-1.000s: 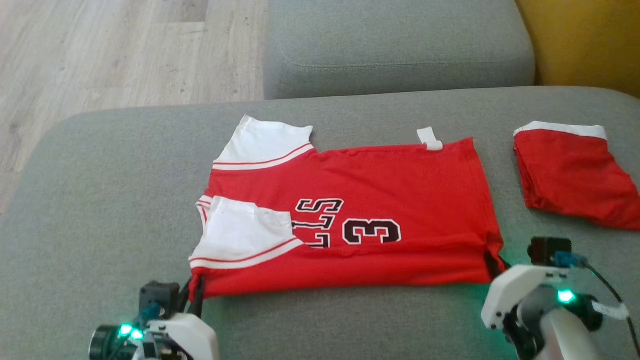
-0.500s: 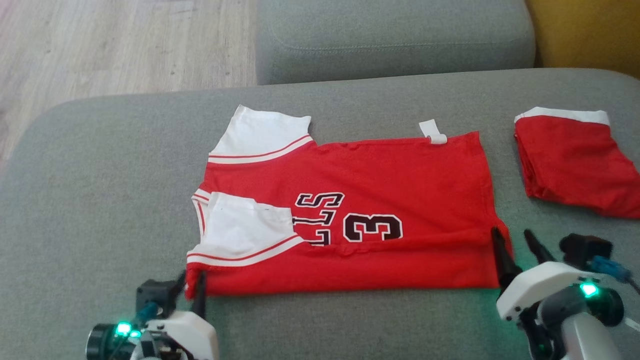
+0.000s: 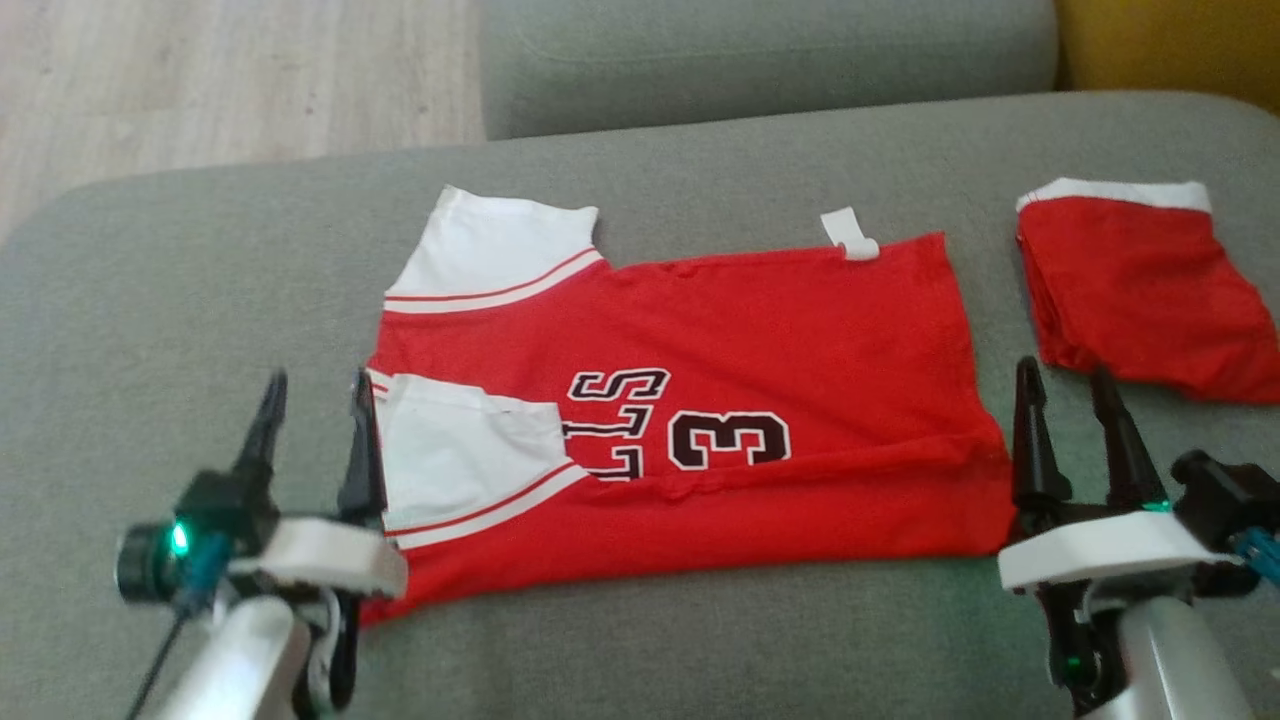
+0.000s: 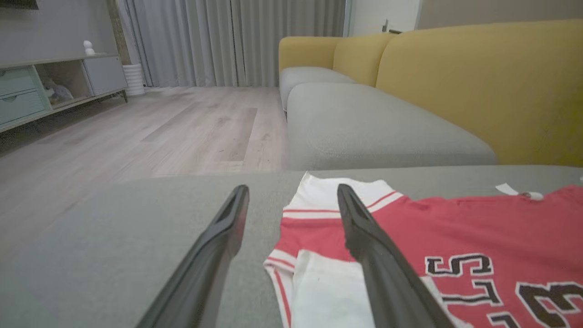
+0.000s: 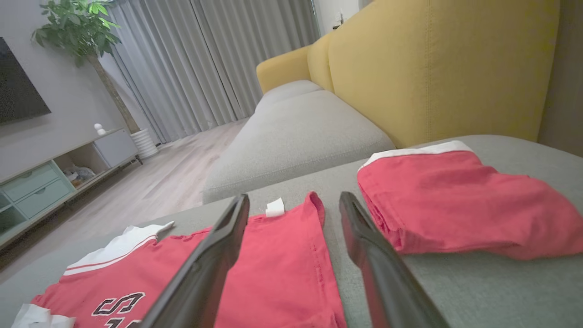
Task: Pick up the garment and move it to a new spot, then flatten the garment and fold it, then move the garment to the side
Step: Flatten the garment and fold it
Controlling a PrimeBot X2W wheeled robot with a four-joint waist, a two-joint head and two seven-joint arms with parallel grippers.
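Note:
The garment (image 3: 720, 400) is a red jersey with white sleeves and a black number 3, lying flat on the grey cushion (image 3: 180, 300) with its near long edge folded over. In the left wrist view the garment (image 4: 455, 237) lies to the right, and in the right wrist view the garment (image 5: 273, 269) lies low and left. My left gripper (image 3: 315, 385) stands open at its near left corner, raised, with nothing between its fingers (image 4: 364, 237). At the near right corner my right gripper (image 3: 1065, 375) is open and empty too, fingers (image 5: 360, 237) spread.
A second folded red piece (image 3: 1140, 290) with a white band lies at the right of the cushion. Another grey seat (image 3: 760, 50) and a yellow backrest (image 3: 1170, 40) lie beyond. Wooden floor (image 3: 200, 80) runs off to the left.
Both grippers let go of the garment's near corners, opened and rose. The folded near edge stays lying on the cushion. The head camera tipped, shifting the picture.

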